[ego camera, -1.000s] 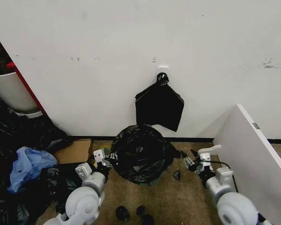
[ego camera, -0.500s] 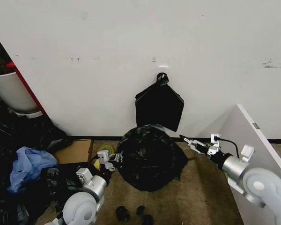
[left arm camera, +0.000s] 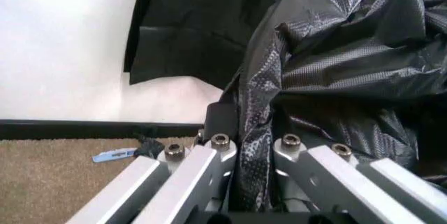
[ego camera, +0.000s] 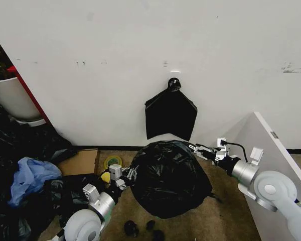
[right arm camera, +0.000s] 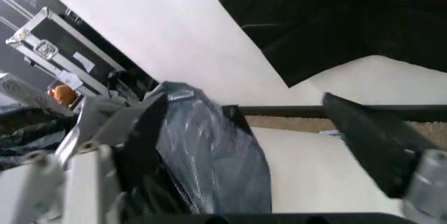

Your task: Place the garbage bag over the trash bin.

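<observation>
The garbage bag (ego camera: 168, 178) bulges as a glossy black dome on the carpeted floor (ego camera: 220, 211) at the foot of the white wall (ego camera: 140, 50), directly in front of me and just below the flat black bag bundle (ego camera: 170, 116) that hangs from a hook on that wall. My left pincer (ego camera: 121, 176) is at the bag's left edge, low down, clenched on a pleat of the film — in the left wrist view the crinkled plastic (left arm camera: 314, 77) runs down between my 2 metal fingers (left arm camera: 202, 166) and is pinched there. My right pincer (ego camera: 194, 148) sits at the bag's upper right rim, its arm reaching in from the right beside a white panel (ego camera: 276, 165); in the right wrist view its jaws stand spread apart, with a fold of the bag (right arm camera: 202, 156) lying against one finger (right arm camera: 98, 145) and the other, dark finger (right arm camera: 370, 135) clear of it. The trash bin itself is only partly covered — I can make out its white side beside the plastic. Off to my left lies a heap of dark bags with blue plastic (ego camera: 30, 175), next to a piece of cardboard (ego camera: 80, 161).
</observation>
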{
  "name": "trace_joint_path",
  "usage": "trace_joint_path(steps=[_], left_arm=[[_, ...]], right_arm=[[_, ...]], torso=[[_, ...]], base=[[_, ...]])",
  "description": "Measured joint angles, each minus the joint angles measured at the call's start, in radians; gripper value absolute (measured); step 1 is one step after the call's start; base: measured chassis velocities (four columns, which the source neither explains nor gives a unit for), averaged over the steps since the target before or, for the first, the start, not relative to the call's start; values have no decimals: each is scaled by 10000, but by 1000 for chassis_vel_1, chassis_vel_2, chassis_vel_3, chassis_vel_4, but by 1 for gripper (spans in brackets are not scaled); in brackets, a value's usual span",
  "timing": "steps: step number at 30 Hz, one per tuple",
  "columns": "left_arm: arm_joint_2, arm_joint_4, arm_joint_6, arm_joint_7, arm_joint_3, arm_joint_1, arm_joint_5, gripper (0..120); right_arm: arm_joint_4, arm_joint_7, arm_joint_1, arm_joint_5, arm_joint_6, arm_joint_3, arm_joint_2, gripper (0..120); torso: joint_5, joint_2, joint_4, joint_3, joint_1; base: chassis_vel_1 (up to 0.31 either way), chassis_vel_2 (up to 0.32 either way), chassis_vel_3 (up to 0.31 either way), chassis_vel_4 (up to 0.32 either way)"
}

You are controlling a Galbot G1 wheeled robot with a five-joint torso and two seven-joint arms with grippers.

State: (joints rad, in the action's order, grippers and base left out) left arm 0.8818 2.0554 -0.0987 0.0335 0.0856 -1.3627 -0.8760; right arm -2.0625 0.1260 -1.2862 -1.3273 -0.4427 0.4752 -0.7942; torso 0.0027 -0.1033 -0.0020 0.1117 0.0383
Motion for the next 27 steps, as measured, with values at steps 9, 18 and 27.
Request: trace_joint_path(steps=[9, 18, 27], left_arm=[[156, 19, 69, 132, -23, 111, 20, 3], [154, 43, 49, 138, -6, 27, 185, 3], [170, 150, 23, 102, -26, -91, 301, 3]], right_arm=[[-30, 267, -115, 375, 123, -116, -52, 51], [-186, 293, -205, 609, 353, -213, -139, 17], [-134, 71, -160, 851, 493, -308, -153, 0]], torso=[[0, 0, 0, 0, 0], [0, 0, 0, 0, 0], [0, 0, 0, 0, 0]], base=[[0, 0, 0, 0], [0, 0, 0, 0], [0, 0, 0, 0]])
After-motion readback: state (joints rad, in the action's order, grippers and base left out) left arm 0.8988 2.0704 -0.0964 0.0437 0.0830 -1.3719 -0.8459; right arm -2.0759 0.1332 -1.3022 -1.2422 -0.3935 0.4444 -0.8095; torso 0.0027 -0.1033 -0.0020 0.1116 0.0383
